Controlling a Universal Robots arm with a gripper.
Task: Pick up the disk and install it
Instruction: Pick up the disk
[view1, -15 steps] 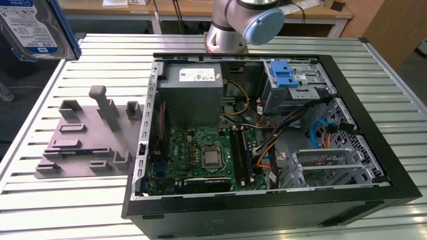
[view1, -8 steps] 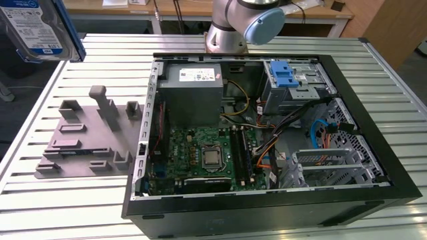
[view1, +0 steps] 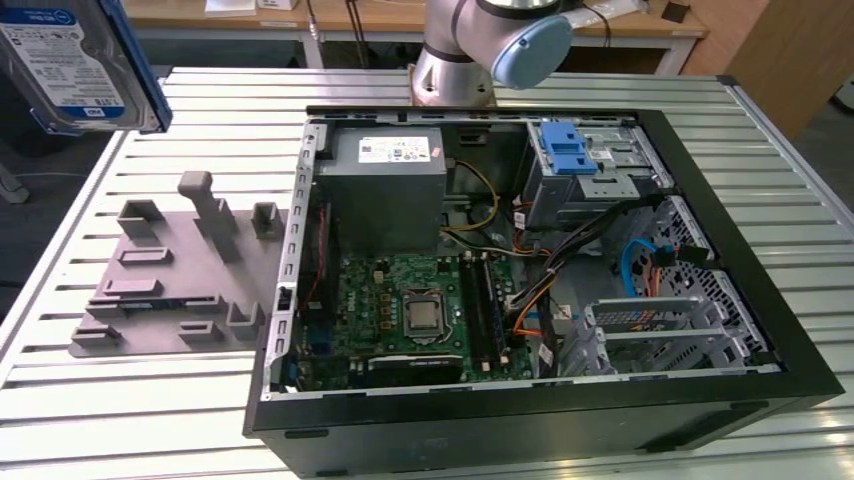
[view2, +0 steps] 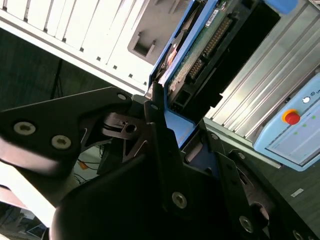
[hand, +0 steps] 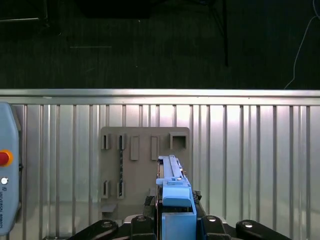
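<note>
Second wrist view: claw (view2: 182, 120) is closed on the disk (view2: 205, 55), with black fingers (view2: 156, 115) clamped on either side of its blue carrier (view2: 176, 127). The claw body blocks the near end of the disk. The green board side and connector edge stick out past the fingertips. The contact faces are hidden behind the carrier.

First wrist view: the grip is seen along the claw (hand: 173, 212). The disk (hand: 172, 182) is edge-on, so neither face can be made out. The claw's base is cut off at the frame edge.

Straight beyond the disk tip, a grey fixture plate (hand: 142, 150) with raised blocks and slots lies flat on the table (hand: 250, 150). The disk is apart from it and not seated in a slot. The table is ribbed aluminium slats. Off to one side of the claw is a light-blue teach pendant (hand: 7, 170) with a red button (hand: 4, 158), partly cropped. Past the table's far edge the floor (hand: 150, 45) is dark, and the cables on it are hard to make out.

Exterior view adds the disk's (view1: 74, 65) white-and-blue label face, up in the air and cropped at the frame corner. An open computer case (view1: 747, 300) lies on the table, well apart from the held disk and past the fixture plate, toward the exterior view's right. Inside are a motherboard (view1: 414, 300), a grey power supply (view1: 387, 170) and a blue latch (view1: 567, 150). The arm (view1: 481, 40) stands behind the case, cut off at the top.
</note>
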